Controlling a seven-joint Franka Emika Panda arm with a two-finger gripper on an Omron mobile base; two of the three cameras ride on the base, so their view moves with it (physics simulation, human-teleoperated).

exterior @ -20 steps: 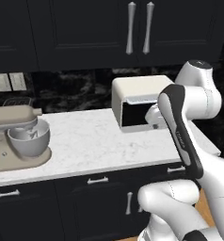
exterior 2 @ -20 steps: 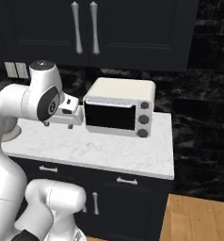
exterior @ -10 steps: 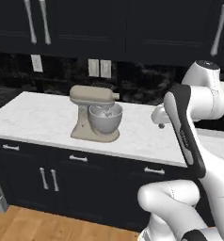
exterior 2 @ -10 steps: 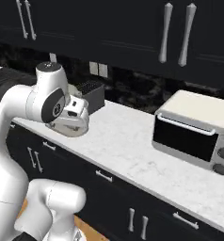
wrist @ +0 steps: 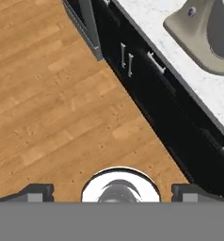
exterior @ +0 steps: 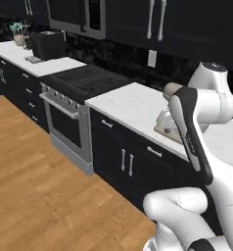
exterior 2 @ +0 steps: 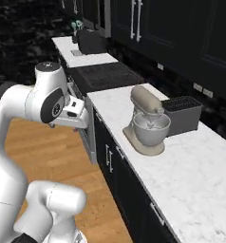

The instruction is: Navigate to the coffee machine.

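I am not there yet. The coffee machine [exterior: 46, 45] stands on the far counter [exterior: 20, 53], left of the stove [exterior: 84, 77], with the stove and a good stretch of wooden floor [exterior: 35, 166] between us. Beside me is the near counter [exterior 2: 191, 166] with a stand mixer [exterior 2: 147, 123] and a toaster [exterior 2: 182, 114]. My hand [wrist: 112, 190] is released, grasping nothing, fingers spread above the floor. What is left, I judge, is driving along the cabinets to the far-left counter.

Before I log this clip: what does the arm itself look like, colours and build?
A glossy white arm of rounded segments, with dark grey joint panels. The end effector is a boxy white hand with a small dark patch on its side; two small dark finger tips. No cables are visible.
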